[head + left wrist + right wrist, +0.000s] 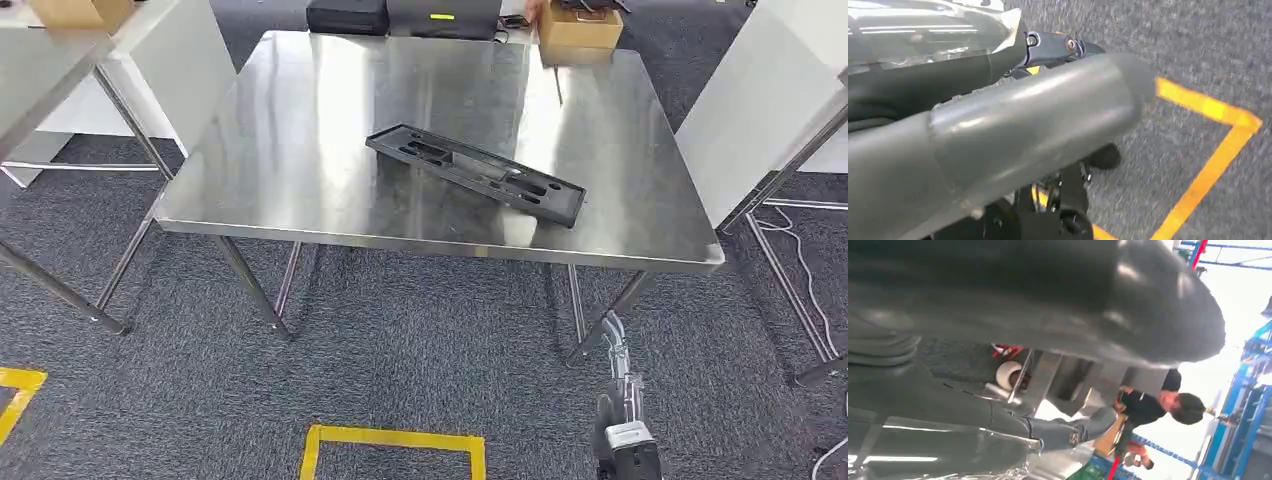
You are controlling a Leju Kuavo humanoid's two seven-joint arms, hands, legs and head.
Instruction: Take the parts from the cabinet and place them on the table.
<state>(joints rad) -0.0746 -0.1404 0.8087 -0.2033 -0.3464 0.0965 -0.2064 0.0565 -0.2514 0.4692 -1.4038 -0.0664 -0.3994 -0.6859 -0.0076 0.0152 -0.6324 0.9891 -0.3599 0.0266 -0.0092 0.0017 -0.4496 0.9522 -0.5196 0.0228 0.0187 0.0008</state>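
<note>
Once set down, black part [475, 175]: flat on the steel table [300, 200], skewed across the near half, its right end close to the near edge; probably laid there for firm support and to leave bare steel around it for more parts.
Part's build: long, thin, slotted tray shape; likely to flex if lifted by one end, so better carried level.
Left hand [998, 140]: hanging low over grey carpet, thick thumb held apart from the dark fingers [1053, 45], nothing between them; looks spread and empty.
Right hand [1048, 315]: thumb and dark fingers [1058, 432] parted with only background in the gap; also judged spread and empty. Low at the robot's right side in the head view, short of the table's near edge.
Why so held: both arms down and clear of the table, probably to avoid brushing the part while the body stands or turns.
Floor tape [395, 440]: yellow outline on the carpet just before the table, likely a standing mark.
Far edge: cardboard box [580, 30] resting on the table's back rim, well apart from the part.
Person [1148, 407]: in a dark top, bent near a brown box in the right wrist view; well apart from the right hand.
Progress, as a judgement: one part delivered; next likely a turn toward the cabinet for another.
</note>
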